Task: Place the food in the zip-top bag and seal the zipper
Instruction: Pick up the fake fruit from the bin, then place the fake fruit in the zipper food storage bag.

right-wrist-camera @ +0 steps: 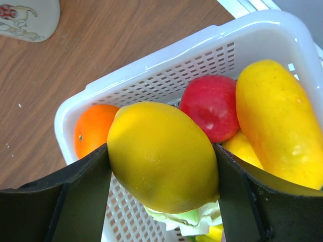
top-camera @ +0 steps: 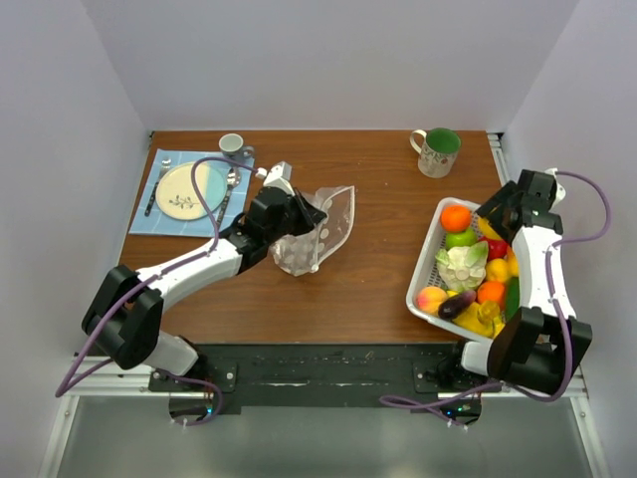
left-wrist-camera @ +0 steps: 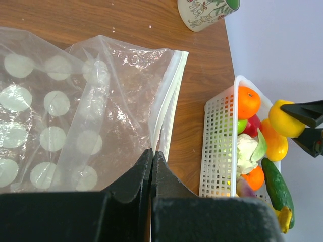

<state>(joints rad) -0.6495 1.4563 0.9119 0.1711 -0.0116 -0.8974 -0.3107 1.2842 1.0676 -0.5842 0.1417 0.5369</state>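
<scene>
Two holds: my right gripper (right-wrist-camera: pixel 162 174) clamps a lemon (right-wrist-camera: pixel 159 146) over the basket (right-wrist-camera: pixel 166 56), my left gripper (left-wrist-camera: pixel 152 162) pinches the zip-top bag (left-wrist-camera: pixel 108 96)

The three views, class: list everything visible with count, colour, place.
zip-top bag: one, clear, white-spotted, centre-left
yellow fruit: one, yellow, above basket
basket: one, white, table's right
other food: several, mixed colours, in basket
mug: one, floral, green inside, far right
cup: one, white, far left
plate: one, pale, on placemat
placemat: one, blue, far left
cutlery: count unclear, silver, beside plate
table: one, brown, under everything
left gripper: one, black, shut on zip-top bag
right gripper: one, black, shut on yellow fruit
</scene>
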